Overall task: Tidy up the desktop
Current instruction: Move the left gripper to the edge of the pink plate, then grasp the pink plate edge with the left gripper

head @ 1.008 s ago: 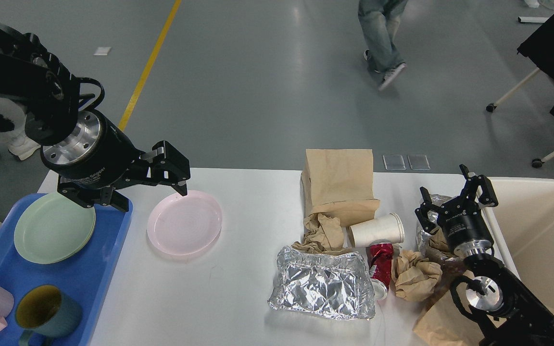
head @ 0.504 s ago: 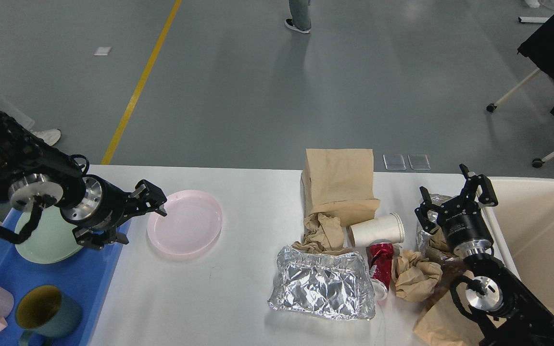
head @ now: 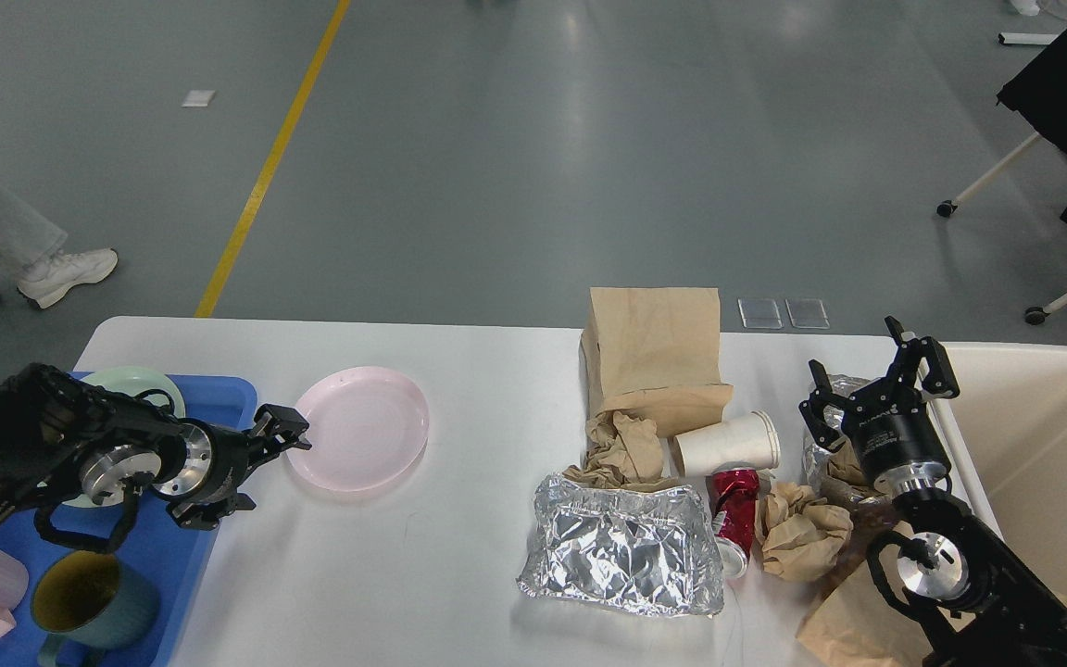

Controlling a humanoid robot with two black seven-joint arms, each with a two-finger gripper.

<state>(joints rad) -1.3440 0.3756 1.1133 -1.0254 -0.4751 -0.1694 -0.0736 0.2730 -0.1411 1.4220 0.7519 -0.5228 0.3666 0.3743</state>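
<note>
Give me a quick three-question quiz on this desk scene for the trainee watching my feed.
1. True or false: the left claw has already lifted the pink plate off the desktop.
2. Which item lies on its side between the paper bag and the crushed red can? A. white paper cup B. green mug C. foil tray
3. Fill in: the green plate sits in the blue ____.

Key
1. False: the plate lies flat on the desktop, with the claw low at its left rim.
2. A: the white paper cup.
3. tray.
</note>
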